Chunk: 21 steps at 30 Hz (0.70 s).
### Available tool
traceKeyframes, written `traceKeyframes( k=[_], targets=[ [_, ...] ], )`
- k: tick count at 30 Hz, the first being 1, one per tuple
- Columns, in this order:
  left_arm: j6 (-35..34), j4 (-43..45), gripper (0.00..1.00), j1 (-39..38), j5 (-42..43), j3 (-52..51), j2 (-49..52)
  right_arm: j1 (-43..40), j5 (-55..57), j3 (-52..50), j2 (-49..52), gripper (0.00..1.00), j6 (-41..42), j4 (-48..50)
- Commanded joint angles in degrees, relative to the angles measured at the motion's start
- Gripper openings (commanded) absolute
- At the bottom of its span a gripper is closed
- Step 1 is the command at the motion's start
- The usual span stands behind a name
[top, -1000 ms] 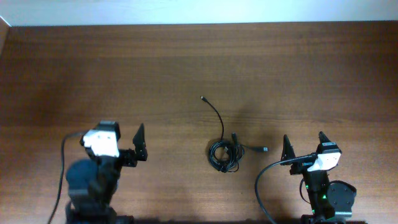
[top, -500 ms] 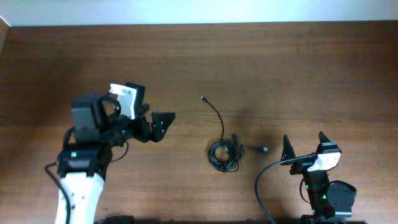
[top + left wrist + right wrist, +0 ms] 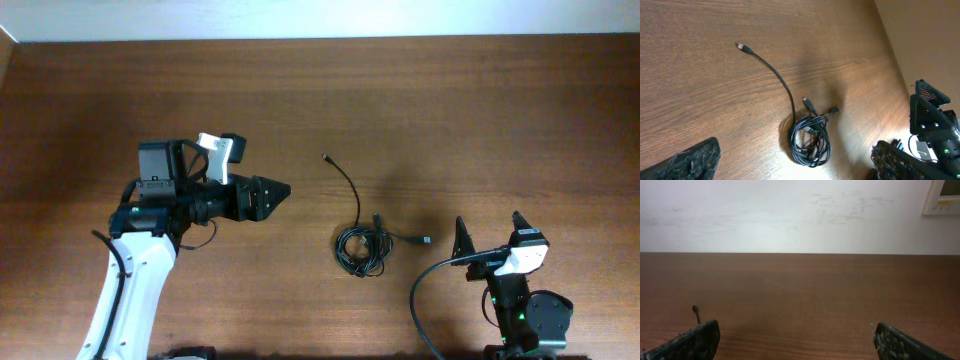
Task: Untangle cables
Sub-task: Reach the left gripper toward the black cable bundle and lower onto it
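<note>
1. Black, thin cables [image 3: 360, 250] lie in a loose coil on the brown wooden table [image 3: 450, 100], between the two pairs of fingers and touching neither
2. Left fingers [image 3: 270, 193] hang over the table with their tips pointing toward the coil, which sits ahead of them and a little to one side
3. Seen from the left wrist, these fingers stand wide apart at the lower corners of the view and hold nothing, and the coil lies on the table ahead, between them
4. One long strand [image 3: 777, 80] curves out of the coil and ends in a small plug [image 3: 741, 47], which lies closer to the left fingertips than the coil does
5. Two shorter ends poke out of the coil, and one of them, a short lead [image 3: 410, 238], reaches toward the right fingers and stops near them without touching
6. Right fingers [image 3: 461, 240] hang well above the near edge of the table, spread wide and empty, with the coil off to their left
7. Ahead of the right fingers the wrist view shows bare table and a pale wall [image 3: 790, 215]; a small dark tip [image 3: 696, 311] above the left-hand finger is probably a cable end, though it is too small to be sure
</note>
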Motion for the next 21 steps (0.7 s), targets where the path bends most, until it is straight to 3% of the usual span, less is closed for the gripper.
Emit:
traceKeyframes(
  k=[1,10,15,19,21],
  targets=[
    [0.5,-0.1,0.99,0.3,1.1,0.9,0.1,0.3,0.3,-0.3,-0.3,0.98,-0.4,-0.3],
    [-1.0,-0.1,0.97,-1.8,-2.3,0.9,0.1,0.3,0.3,-0.3,-0.3,0.98,-0.4,-0.3],
    [-17.3,-0.1,0.97,-11.8,-24.1,0.9,0.2,0.3,0.3,-0.3,-0.3,0.98,-0.4,-0.3],
    [-27.5,-0.3,0.94,-22.0,-31.9,0.9,0.4,0.3,0.3,-0.3,-0.3,0.99,-0.4,-0.3],
    [-31.7,-1.2,0.88,-25.7,-38.1,0.8,0.7,0.3,0.3,-0.3,-0.3,0.98,-0.4,-0.3]
  ],
)
